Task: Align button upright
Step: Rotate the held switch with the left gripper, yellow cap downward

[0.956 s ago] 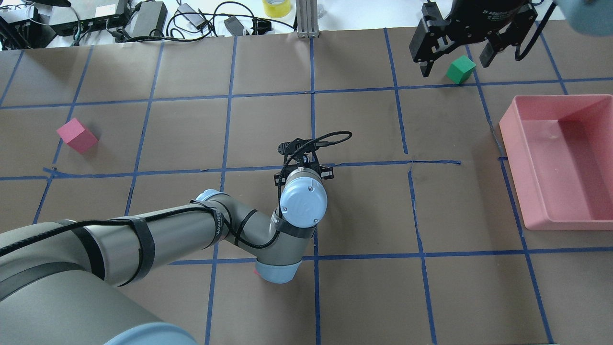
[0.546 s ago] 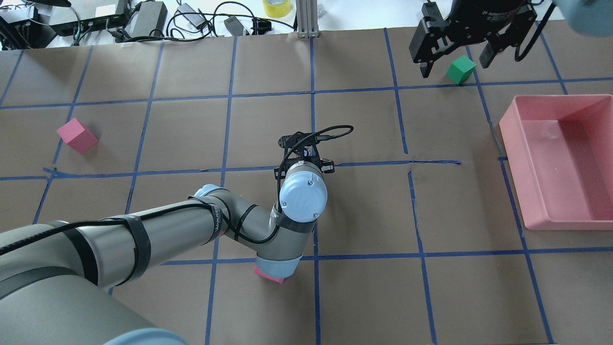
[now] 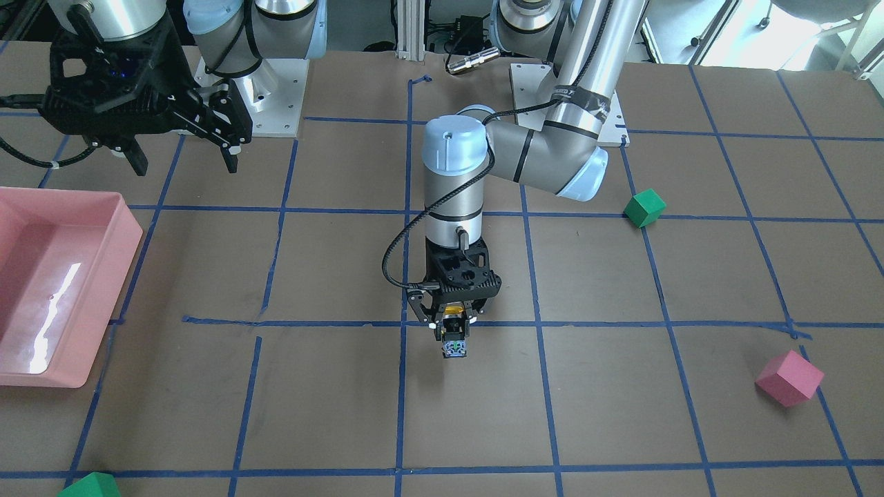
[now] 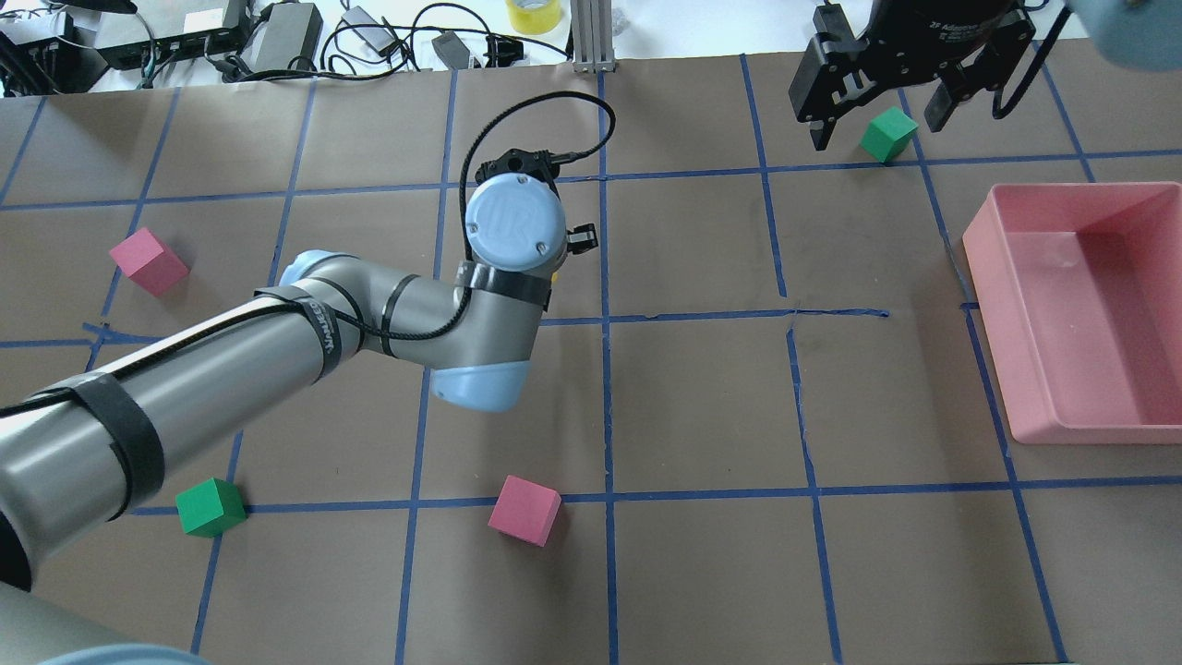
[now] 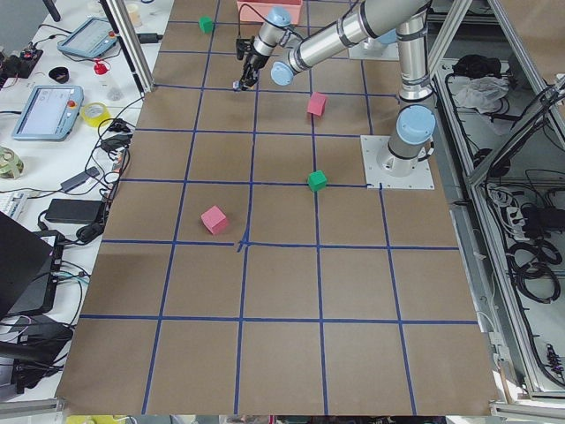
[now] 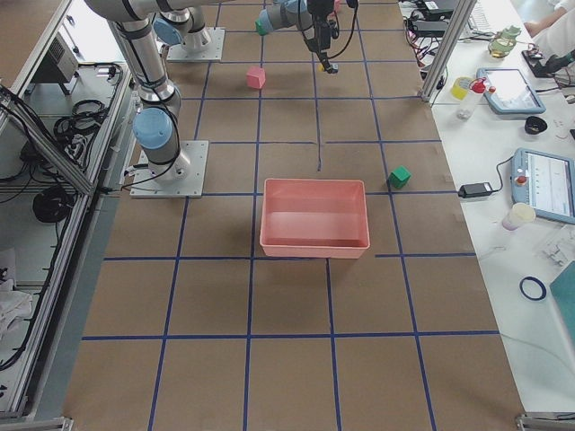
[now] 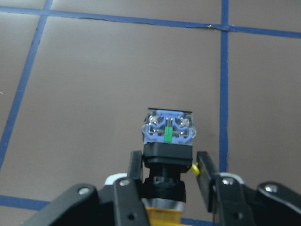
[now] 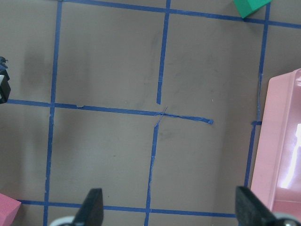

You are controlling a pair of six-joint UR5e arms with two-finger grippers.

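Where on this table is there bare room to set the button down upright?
The widest bare stretch of the brown gridded table lies between the left hand, holding the yellow-capped push-button switch, and the shallow pink plastic tray. Crowded: robot's side, by the pink foam cube and green foam cube.

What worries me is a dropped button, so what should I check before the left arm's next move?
1. Button clamped between the left gripper's jaws: ok.
2. Contact base pointing away from the gripper, yellow cap toward the palm: ok.
3. Button touching the table: no.
4. Nearest pink cube apart from the button: ok.
5. Right gripper open, empty, far off: ok.
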